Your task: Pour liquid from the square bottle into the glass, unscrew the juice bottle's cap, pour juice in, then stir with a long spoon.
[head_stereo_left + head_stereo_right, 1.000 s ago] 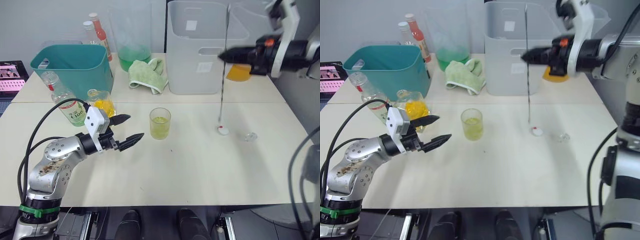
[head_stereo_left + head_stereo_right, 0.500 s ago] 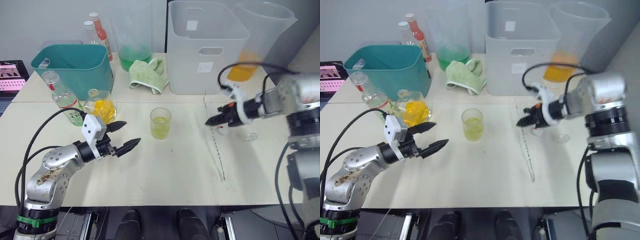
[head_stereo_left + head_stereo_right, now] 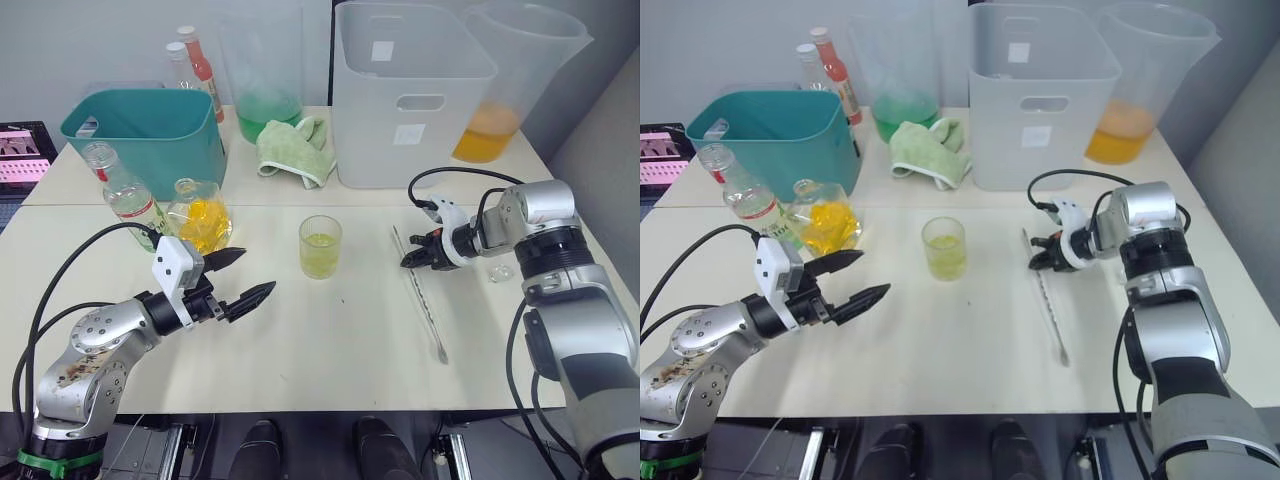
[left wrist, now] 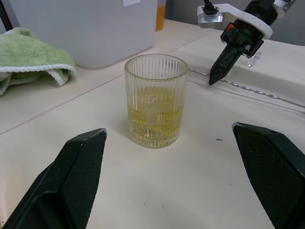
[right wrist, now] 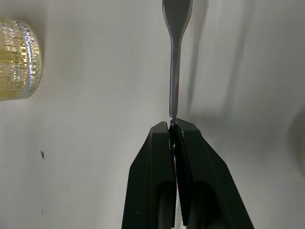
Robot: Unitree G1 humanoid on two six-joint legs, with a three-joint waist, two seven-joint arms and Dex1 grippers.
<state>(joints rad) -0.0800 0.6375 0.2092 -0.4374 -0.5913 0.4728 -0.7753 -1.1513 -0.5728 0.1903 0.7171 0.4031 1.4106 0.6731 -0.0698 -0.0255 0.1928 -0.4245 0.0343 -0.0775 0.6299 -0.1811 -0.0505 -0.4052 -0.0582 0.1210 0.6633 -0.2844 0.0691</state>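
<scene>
A cream table [image 3: 330, 350] spans the scene, a seam running across it towards the far side. A plain pale grey wall [image 3: 90, 40] stands behind its far edge. To the right lies a grey wall [image 3: 610, 150]. The lighting is even.

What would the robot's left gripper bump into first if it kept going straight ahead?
Most likely the small ribbed clear glass with yellow liquid. The open left gripper points at it across bare table, with the glass centred between its black fingers in the left wrist view.
</scene>
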